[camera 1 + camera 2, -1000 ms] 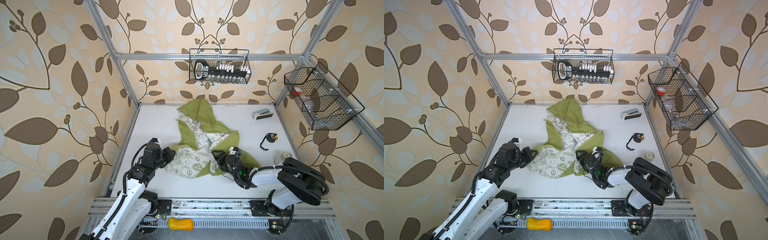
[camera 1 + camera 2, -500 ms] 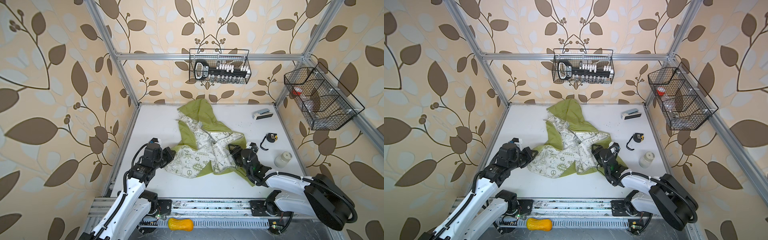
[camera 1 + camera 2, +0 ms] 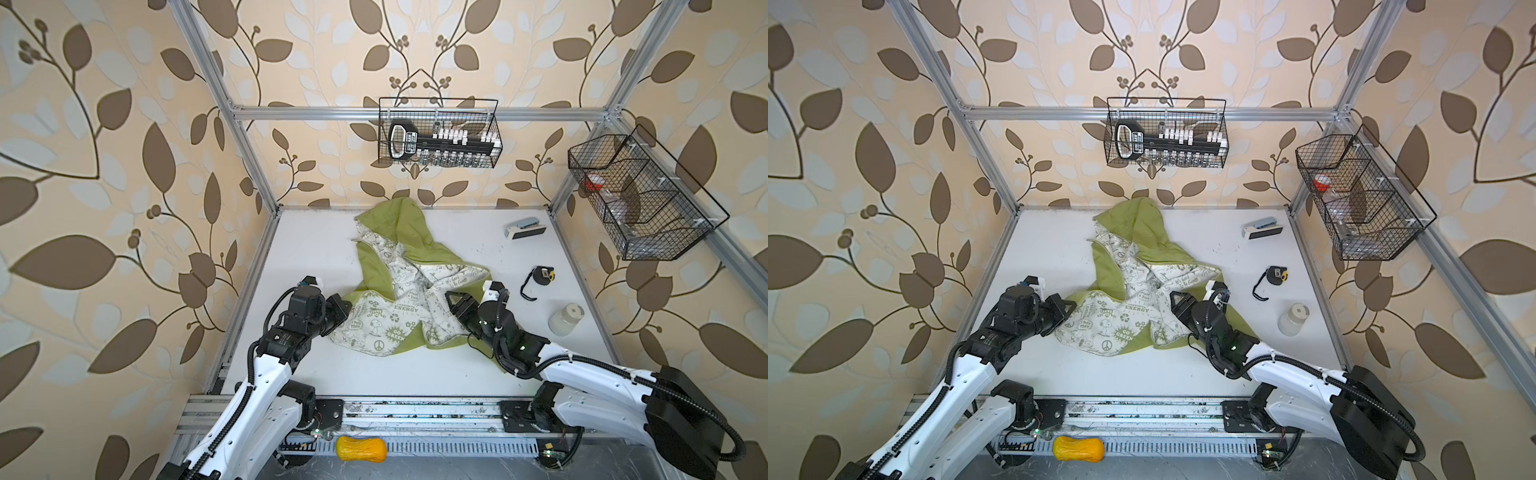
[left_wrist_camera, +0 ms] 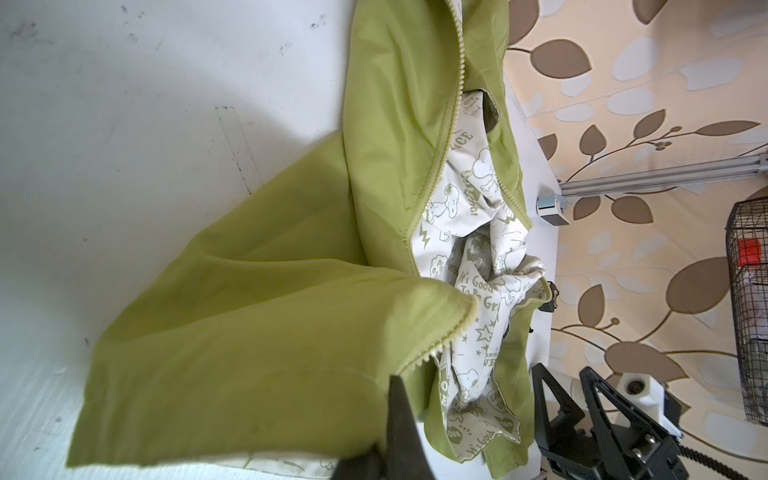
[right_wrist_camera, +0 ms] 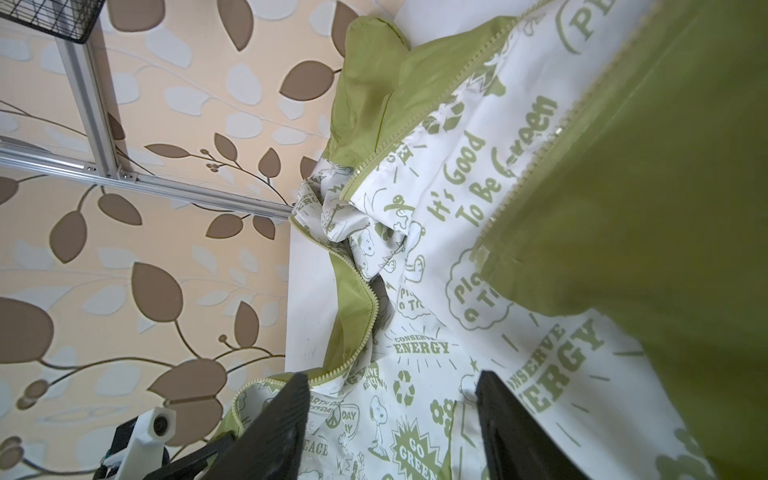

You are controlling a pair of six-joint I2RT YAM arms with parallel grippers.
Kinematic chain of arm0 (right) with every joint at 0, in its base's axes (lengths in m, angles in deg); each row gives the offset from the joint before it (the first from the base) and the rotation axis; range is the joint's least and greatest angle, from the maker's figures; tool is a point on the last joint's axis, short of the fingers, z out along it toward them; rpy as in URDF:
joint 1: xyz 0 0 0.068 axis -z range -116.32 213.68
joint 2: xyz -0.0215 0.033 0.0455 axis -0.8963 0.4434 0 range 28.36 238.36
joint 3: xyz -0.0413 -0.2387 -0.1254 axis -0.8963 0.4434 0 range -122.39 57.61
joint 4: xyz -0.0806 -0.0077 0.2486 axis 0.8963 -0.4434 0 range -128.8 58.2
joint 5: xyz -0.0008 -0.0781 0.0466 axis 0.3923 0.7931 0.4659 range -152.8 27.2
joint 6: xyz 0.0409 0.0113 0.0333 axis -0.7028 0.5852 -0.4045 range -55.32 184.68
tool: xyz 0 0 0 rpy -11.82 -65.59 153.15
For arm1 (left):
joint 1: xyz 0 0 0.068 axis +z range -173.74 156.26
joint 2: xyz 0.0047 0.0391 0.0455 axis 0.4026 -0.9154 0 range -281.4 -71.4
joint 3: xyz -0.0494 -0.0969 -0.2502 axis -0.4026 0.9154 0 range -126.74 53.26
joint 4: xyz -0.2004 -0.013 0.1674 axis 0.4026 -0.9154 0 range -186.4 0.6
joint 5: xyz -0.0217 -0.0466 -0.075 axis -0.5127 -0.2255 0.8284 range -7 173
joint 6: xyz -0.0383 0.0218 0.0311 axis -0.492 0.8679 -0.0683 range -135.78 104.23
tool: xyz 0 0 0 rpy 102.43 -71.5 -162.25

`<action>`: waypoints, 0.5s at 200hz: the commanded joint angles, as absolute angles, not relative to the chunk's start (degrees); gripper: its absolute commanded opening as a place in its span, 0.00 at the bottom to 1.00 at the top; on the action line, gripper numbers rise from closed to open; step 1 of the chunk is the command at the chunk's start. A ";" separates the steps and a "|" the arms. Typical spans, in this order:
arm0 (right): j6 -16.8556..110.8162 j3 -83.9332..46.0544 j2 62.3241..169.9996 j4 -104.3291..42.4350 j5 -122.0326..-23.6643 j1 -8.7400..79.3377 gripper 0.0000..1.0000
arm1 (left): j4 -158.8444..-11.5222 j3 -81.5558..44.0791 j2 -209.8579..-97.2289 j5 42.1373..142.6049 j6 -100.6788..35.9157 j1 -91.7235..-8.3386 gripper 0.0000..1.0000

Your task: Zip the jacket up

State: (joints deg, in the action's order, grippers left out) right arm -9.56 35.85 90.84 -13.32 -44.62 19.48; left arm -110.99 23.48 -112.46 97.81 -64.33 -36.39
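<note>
Lying open near the middle of the table (image 3: 307, 249), the jacket (image 3: 395, 232) points its hood to 12 o'clock and shows its printed white lining (image 3: 374, 328), so neither zipper edge meets the other yet. At the jacket's 8 o'clock the left gripper (image 3: 344, 308) is pressed together on the hem corner of 1 front panel — likely to anchor that side and lift its zipper teeth (image 4: 432, 183) clear of the crumpled lining. At 4 o'clock the right gripper (image 3: 457, 305) hovers with its 2 fingers (image 5: 286, 419) spread above the lining, clamping nothing; I judge it is placed to find the opposite panel's bottom end, which the right wrist view shows folded over in green. Bunched lining between the 2 zipper edges stands in the way and would need flattening first. A tape measure (image 3: 542, 275) sits at the jacket's 3 o'clock, a white jar (image 3: 566, 320) near 4 o'clock beyond the right arm, and a small grey device (image 3: 525, 227) at 1 o'clock — all apart from the fabric.
</note>
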 commanded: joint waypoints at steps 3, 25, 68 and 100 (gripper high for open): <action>-11.78 35.38 93.22 -10.32 -43.89 19.21 0.75 | -109.66 22.28 -112.53 98.73 -63.96 -35.79 0.00; -7.65 32.89 94.61 -11.38 -43.05 18.16 1.00 | -109.89 22.41 -112.62 98.73 -63.77 -35.78 0.00; -4.29 30.28 97.22 -15.39 -46.47 22.11 1.00 | -109.75 22.26 -112.88 98.82 -63.60 -35.78 0.00; -2.45 34.04 90.81 -14.24 -32.96 17.78 1.00 | -109.47 22.12 -113.15 98.65 -63.60 -35.78 0.00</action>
